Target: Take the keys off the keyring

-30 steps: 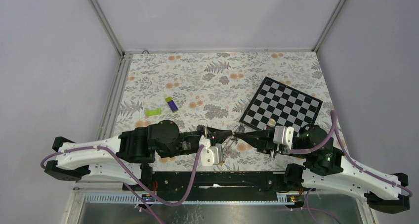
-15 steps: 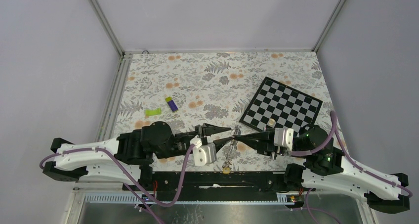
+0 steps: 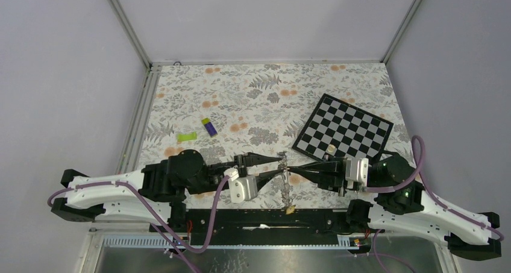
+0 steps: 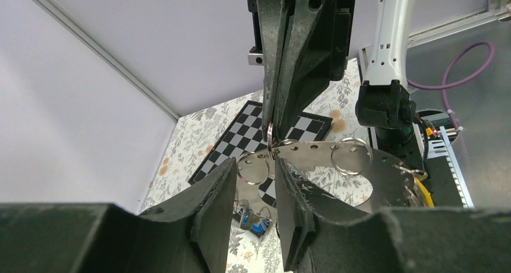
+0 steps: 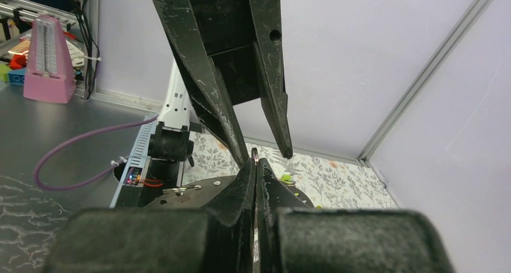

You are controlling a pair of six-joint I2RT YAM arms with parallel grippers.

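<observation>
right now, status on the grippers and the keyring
Right gripper shut on the keyring. Left gripper open, jaws at its edge. Keys hang from it. Checkerboard lies behind, apart.

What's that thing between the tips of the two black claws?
The keyring with its keys, in the top view. The left wrist view shows the shut right gripper pinching a small wire ring on it, between the open left gripper's fingers.

Overhead view (fixed); wrist views face each other.
</observation>
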